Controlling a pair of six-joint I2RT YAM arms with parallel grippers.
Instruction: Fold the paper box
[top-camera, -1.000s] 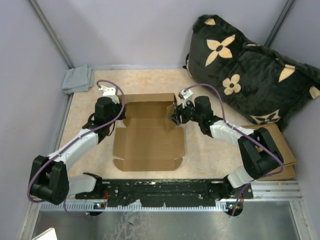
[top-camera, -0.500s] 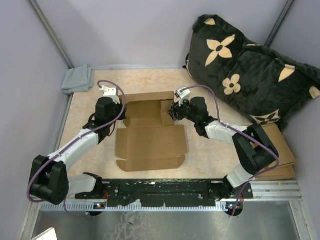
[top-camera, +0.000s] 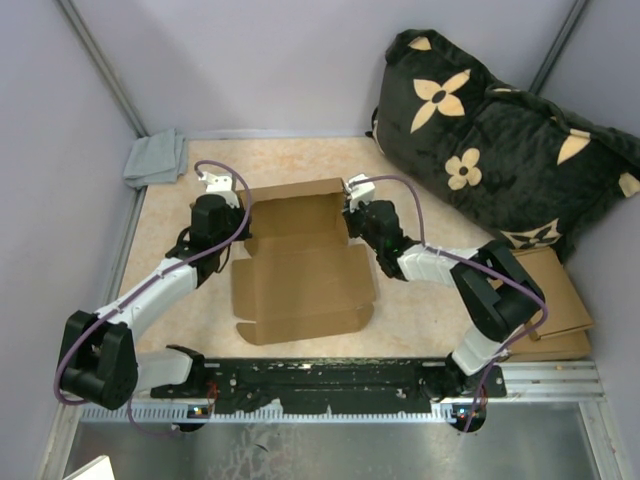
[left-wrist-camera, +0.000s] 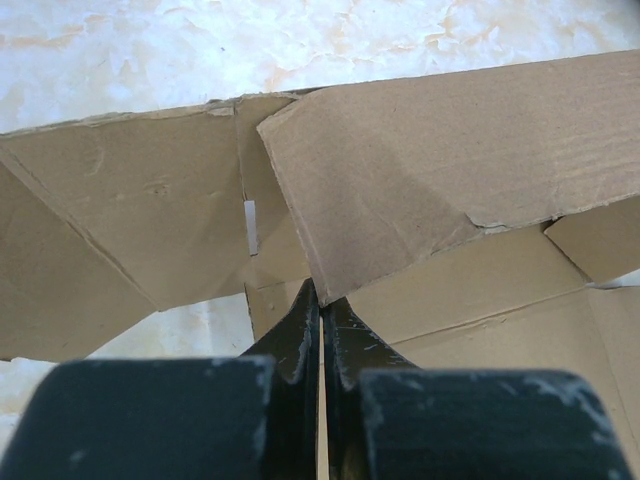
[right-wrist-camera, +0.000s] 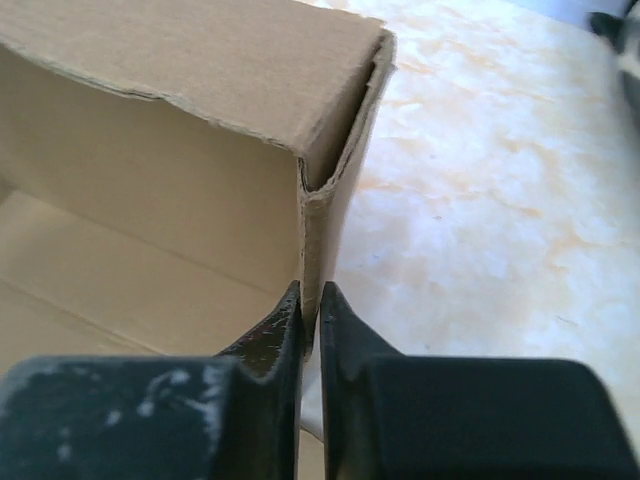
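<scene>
We see the paper box (top-camera: 300, 285) in the middle of the tabletop (top-camera: 420, 175), with its base panel and near flaps lying flat and its far panel raised as a wall

What changes over the last second happens at the box's far right corner. The right gripper (right-wrist-camera: 310, 305) is already at that corner and shifts only a little toward the far side. Its jaws go from fairly wide to narrow, and they now pinch the upright cardboard edge where the far wall meets the short side flap. Half a second ago that side flap lies folded in over the far panel. Now it stands turned out from the wall, and the right wrist view shows a clean square corner just beyond the jaws

The left gripper (left-wrist-camera: 320, 300) does not move. It sits at the box's far left corner as before, jaws fully closed on a thin flap of the box that runs between them. The box barely shifts on the tabletop

We judge that the far wall is now held at both ends, so the step in hand is shaping the two back corners. Most of the fold is still ahead, since the sides and the near flaps of the box are not yet lifted. The fresh pinch on a thin edge is the weak point, as the flap could spring back if it slips
</scene>
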